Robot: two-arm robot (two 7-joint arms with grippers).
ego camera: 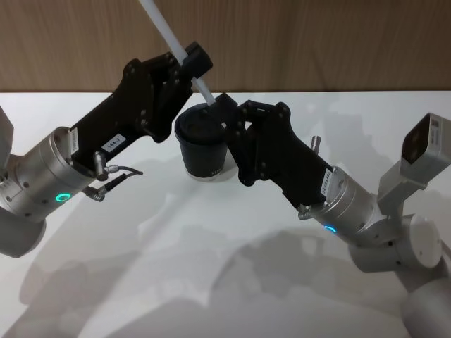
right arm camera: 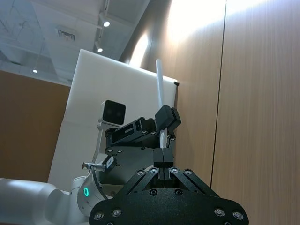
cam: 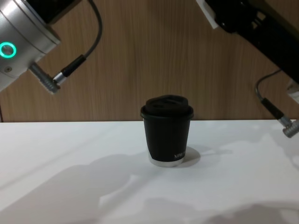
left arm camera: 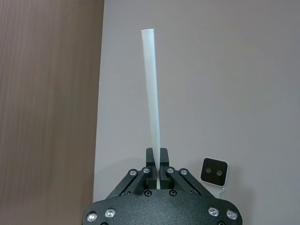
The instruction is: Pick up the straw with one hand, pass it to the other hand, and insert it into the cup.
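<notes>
The white straw slants above the black lidded cup, its upper end pointing up and to the left. My left gripper is shut on the straw around its middle. My right gripper is shut on the straw's lower end, well above the cup's lid. From the left wrist, the straw rises out of the left gripper. From the right wrist, the straw runs through the left gripper into the right gripper. The cup stands upright on the table.
The white table spreads around the cup, and a wood-panelled wall stands behind it. A small white camera sits off to one side. Both arms hang over the cup from left and right.
</notes>
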